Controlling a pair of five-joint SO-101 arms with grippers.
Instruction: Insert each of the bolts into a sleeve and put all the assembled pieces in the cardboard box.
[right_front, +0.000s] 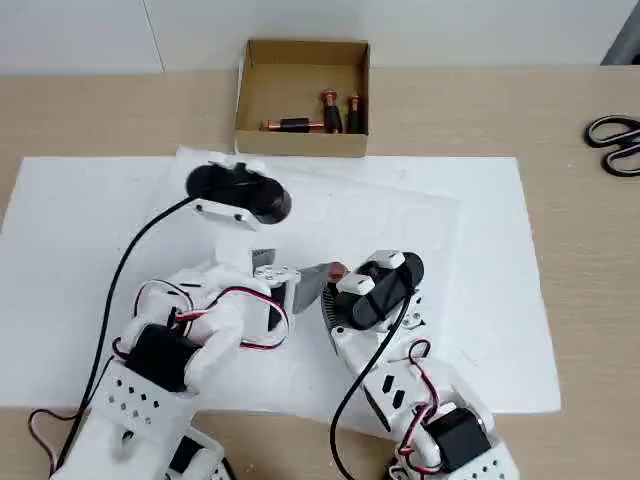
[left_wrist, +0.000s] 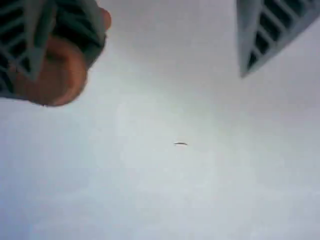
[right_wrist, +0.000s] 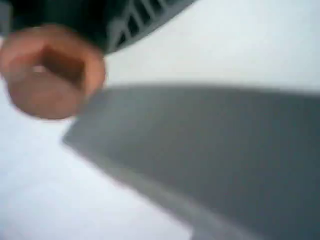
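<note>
The right hand (right_front: 334, 279) sits over the middle of the white sheet (right_front: 480, 300) and seems clenched on a copper bolt (right_wrist: 50, 75). In its wrist view the bolt's hex head sticks out free below the dark, ribbed fingers, and the broad grey finger (right_wrist: 210, 150) is the left hand's. I cannot tell whether a sleeve is already on the shank. The left hand (left_wrist: 155, 55) is released, with its fingers (left_wrist: 272, 35) spread wide and nothing gripped between them. It hangs just beside the right hand, close over the sheet. The cardboard box (right_front: 304, 143) stands by the far edge of the bench (right_front: 580, 250), and three assembled pieces (right_front: 300, 125) lie in its right half and across its front. Scissors (right_front: 615, 143) lie at the right edge, well apart from the work.

By my reading, this piece is either being finished or is ready to go to the box. Doing it well calls for these points:

- Hold the clench firm behind the head, because the grasp is near one end and the piece may swing.
- If the sleeve is not fully on, let the released hand steady it along the shank's line. Pushing at an angle could cock it.
- Draw the released hand aside before any carry, since the two hands are nearly touching.
- Lift clear of the sheet and cross toward the far edge above the box wall.
- Lower into the bare back left part of the box, away from the three pieces.
- Let go low, so the bolt does not bounce out of its sleeve
</note>
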